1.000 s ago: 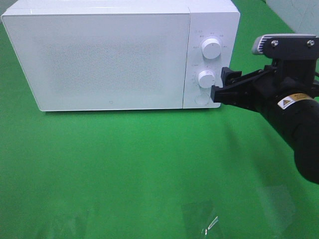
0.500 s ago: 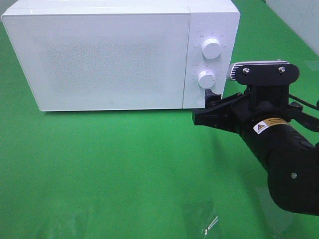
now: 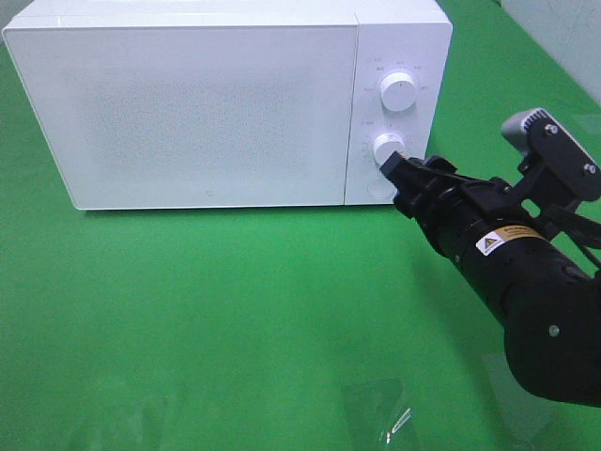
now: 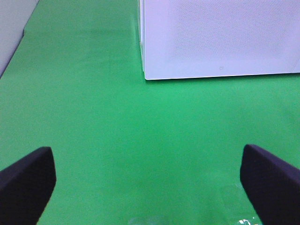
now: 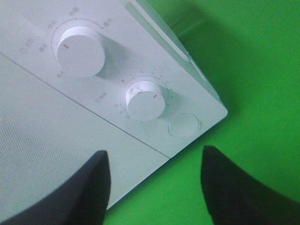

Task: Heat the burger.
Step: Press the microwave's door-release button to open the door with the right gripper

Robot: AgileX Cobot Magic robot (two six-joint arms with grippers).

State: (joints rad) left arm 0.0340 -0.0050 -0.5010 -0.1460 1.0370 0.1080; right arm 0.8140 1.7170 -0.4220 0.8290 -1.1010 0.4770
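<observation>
The burger is out of view in every frame. A white microwave [image 3: 207,113] stands at the back of the green cloth with its door shut. My right gripper [image 3: 399,174] is rolled to one side, its tips just in front of the lower knob [image 3: 387,147]. In the right wrist view its dark fingers [image 5: 89,187] stand apart on either side of that lower knob [image 5: 145,100], with nothing between them. My left gripper [image 4: 147,173] is open above bare green cloth, short of the microwave's front corner [image 4: 145,77].
An upper knob [image 3: 399,91] and a round button [image 3: 379,188] share the control panel. A crumpled piece of clear film [image 3: 390,418] lies on the cloth near the front edge. A pale wall [image 3: 563,28] stands at the back right.
My right gripper dipped below the panel, then rolled and came up to the lower knob. Its jaws have narrowed a little. The left gripper has stayed open.
</observation>
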